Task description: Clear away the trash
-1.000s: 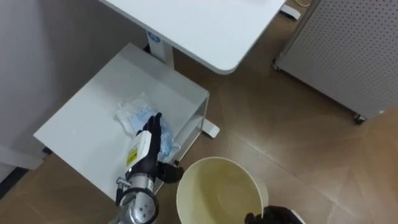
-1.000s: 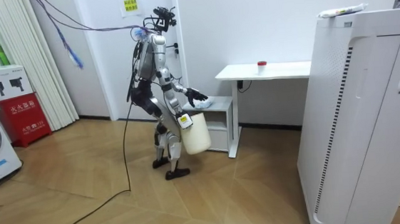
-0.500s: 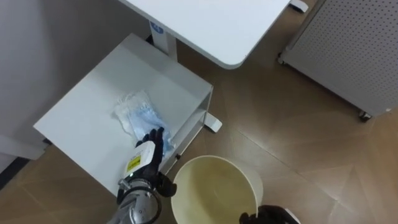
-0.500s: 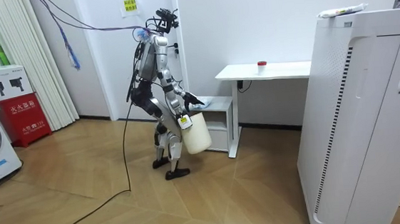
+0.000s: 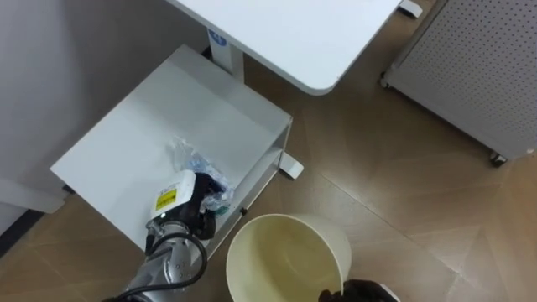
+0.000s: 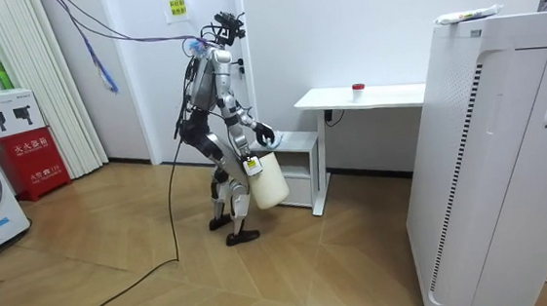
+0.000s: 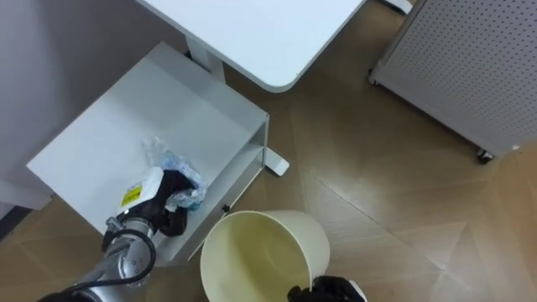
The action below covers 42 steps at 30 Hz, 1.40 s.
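The garbage, a crumpled clear and blue plastic bag (image 5: 186, 154), lies on the top of a low white cabinet (image 5: 151, 109) near its front edge. My left hand (image 5: 186, 206) rests on the bag with its fingers curled into the plastic, bunching it. A cream bucket (image 5: 285, 252) hangs just in front of the cabinet, open side up, with nothing inside. At the bucket's near rim my dark right hand (image 5: 357, 292) grips it. In the room view I stand bent slightly toward the cabinet (image 6: 294, 142), with the bucket (image 6: 268, 183) at about knee height.
A white desk (image 5: 294, 33) overhangs the far side of the cabinet, on a leg with a foot (image 5: 289, 168) on the wooden floor. A white perforated unit on castors (image 5: 478, 67) stands to the right. Open floor lies between them.
My left hand's fingers went from straight over the bag to curled into it, and the bag has been drawn toward the cabinet's front edge. The eye view shifted slightly.
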Motion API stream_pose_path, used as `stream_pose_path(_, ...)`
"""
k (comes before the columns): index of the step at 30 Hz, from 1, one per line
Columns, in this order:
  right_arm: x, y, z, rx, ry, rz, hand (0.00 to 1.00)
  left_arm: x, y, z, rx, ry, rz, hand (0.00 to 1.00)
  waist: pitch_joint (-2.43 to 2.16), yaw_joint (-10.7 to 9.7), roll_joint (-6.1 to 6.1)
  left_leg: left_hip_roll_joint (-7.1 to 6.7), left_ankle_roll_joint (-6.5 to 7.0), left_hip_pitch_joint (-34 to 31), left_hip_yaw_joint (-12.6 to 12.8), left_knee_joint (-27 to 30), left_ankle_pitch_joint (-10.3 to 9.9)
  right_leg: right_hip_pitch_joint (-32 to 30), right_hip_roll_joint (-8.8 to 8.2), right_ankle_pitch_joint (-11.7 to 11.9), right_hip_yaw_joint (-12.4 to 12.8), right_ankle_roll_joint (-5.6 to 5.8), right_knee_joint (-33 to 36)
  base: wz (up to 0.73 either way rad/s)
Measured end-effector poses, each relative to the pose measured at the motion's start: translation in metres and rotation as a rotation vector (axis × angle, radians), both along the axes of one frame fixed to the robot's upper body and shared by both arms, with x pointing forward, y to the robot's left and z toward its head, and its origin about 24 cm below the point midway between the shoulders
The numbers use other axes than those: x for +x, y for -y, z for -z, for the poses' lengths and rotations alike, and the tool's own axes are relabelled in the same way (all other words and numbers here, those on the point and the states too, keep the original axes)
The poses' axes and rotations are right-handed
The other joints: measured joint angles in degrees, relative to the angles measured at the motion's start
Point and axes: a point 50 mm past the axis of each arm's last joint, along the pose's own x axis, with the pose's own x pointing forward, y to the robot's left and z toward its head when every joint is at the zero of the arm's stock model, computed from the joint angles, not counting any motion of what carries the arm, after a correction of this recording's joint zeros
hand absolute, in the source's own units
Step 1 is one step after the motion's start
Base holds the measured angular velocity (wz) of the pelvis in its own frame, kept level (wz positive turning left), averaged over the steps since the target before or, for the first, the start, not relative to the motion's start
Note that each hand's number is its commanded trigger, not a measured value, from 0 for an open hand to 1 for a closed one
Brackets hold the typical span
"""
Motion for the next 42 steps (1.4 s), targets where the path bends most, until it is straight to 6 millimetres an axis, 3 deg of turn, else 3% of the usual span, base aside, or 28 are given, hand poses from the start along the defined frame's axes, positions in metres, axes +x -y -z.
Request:
stream_pose_path(10, -0.003, 0.0, 0.003, 0.03, -0.021, 0.035, 1.0, -0.01, 0.007, 0.012, -0.03, -0.039, 0.001, 1.0, -0.04, 0.0, -0.02, 0.05, 0.09, 0.4, -0.2, 0.2, 0.0, 0.5, -0.14, 0.0, -0.3, -0.01, 0.0, 0.01)
stream_pose_path(19, -0.01, 0.001, 0.006, 0.023, 0.006, 0.045, 1.0, -0.045, 0.028, 0.049, -0.313, -0.236, -0.06, 1.0, -0.07, 0.3, -0.01, -0.21, 0.44, 2.0, 0.5, -1.2, 0.3, 1.8, -0.61, -0.1, -0.4, 0.12, -0.4, 0.01)
stream_pose_path(23, -0.013, 0.0, 0.008, 0.037, 0.002, 0.071, 1.0, -0.064, 0.043, 0.065, -0.425, -0.341, -0.041, 1.0, -0.41, 1.0, -0.35, -0.28, 0.41, 2.4, 0.6, -1.8, 0.4, 2.1, -0.57, -0.1, -0.4, 0.14, -0.9, 0.0)
stream_pose_path(26, -0.019, 0.001, 0.011, 0.032, -0.011, 0.078, 1.0, -0.081, 0.054, 0.075, -0.45, -0.42, 0.016, 1.0, -1.09, 2.0, -0.99, -0.36, 0.39, 2.7, 0.6, -2.0, 0.5, 2.3, -0.58, -0.1, -0.5, 0.14, -1.1, 0.0)
stream_pose_path(27, -0.02, -0.002, 0.012, 0.04, -0.016, 0.08, 1.0, -0.088, 0.057, 0.08, -0.465, -0.454, 0.023, 0.59, -1.31, 2.1, -1.22, -0.37, 0.39, 3.0, 0.8, -2.0, 0.5, 2.6, -0.58, -0.1, -0.5, 0.15, -1.3, 0.0)
stream_pose_path(28, -0.021, -0.003, 0.013, 0.042, -0.021, 0.081, 1.0, -0.092, 0.059, 0.083, -0.475, -0.471, 0.025, 0.1, -1.45, 2.2, -1.32, -0.39, 0.39, 3.2, 0.8, -2.0, 0.5, 2.8, -0.58, -0.1, -0.5, 0.15, -1.3, -0.04)
stream_pose_path(29, -0.024, -0.003, 0.015, 0.04, -0.031, 0.085, 1.0, -0.099, 0.064, 0.087, -0.486, -0.505, 0.042, 0.0, -1.68, 2.7, -1.58, -0.39, 0.39, 3.9, 1.2, -2.3, 0.5, 3.3, -0.56, -0.1, -0.2, 0.19, -1.5, -0.09)
stream_pose_path(36, -0.036, -0.003, 0.022, 0.038, -0.07, 0.087, 1.0, -0.131, 0.08, 0.103, -0.524, -0.642, 0.091, 0.0, -2.57, 5.3, -1.36, -0.15, 0.66, 7.2, 1.7, -5.2, 1.2, 6.8, 0.36, 1.8, 0.0, 0.76, -5.5, -0.07)
stream_pose_path(42, -0.037, -0.003, 0.023, 0.021, -0.072, 0.049, 1.0, -0.137, 0.081, 0.106, -0.52, -0.676, 0.106, 0.0, -2.68, 6.8, -1.15, -0.24, 0.86, 7.6, 2.1, -6.8, 1.9, 7.3, 0.67, 2.9, -0.1, 0.94, -7.4, -0.03)
